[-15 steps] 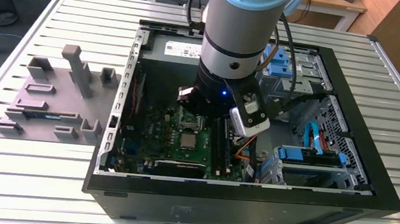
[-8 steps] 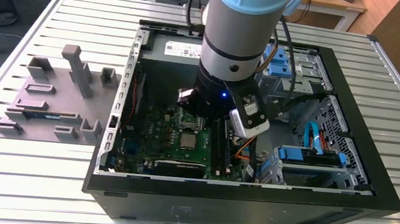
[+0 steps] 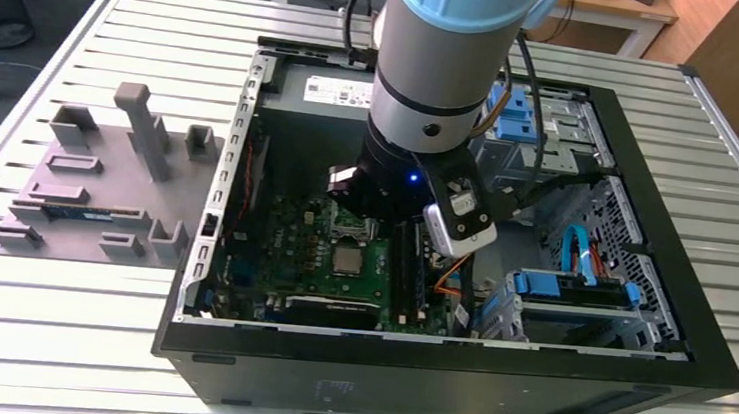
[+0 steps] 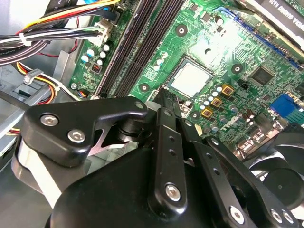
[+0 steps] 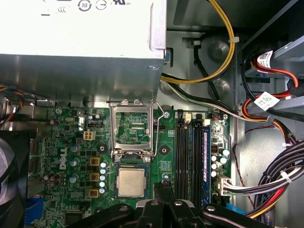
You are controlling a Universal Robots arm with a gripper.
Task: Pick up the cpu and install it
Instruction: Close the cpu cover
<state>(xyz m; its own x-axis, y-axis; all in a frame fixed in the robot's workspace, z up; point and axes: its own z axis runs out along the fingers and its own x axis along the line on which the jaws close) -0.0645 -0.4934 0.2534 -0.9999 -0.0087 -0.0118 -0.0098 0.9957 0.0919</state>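
End effector [image 5: 164, 186] up front was pressed together with nothing in it, tips just beside the socket [image 5: 115, 176]. Made sense to me, since the cpu [image 5: 131, 182] lay flat inside the socket. Behind the socket its metal cover [image 5: 133, 128] stood flipped open, then the power supply [image 5: 80, 38].

We saw bright, even light in the exterior view, the case [image 3: 434, 383] interior shadowed; glare washed the green board [image 4: 209, 45] in the second wrist view.
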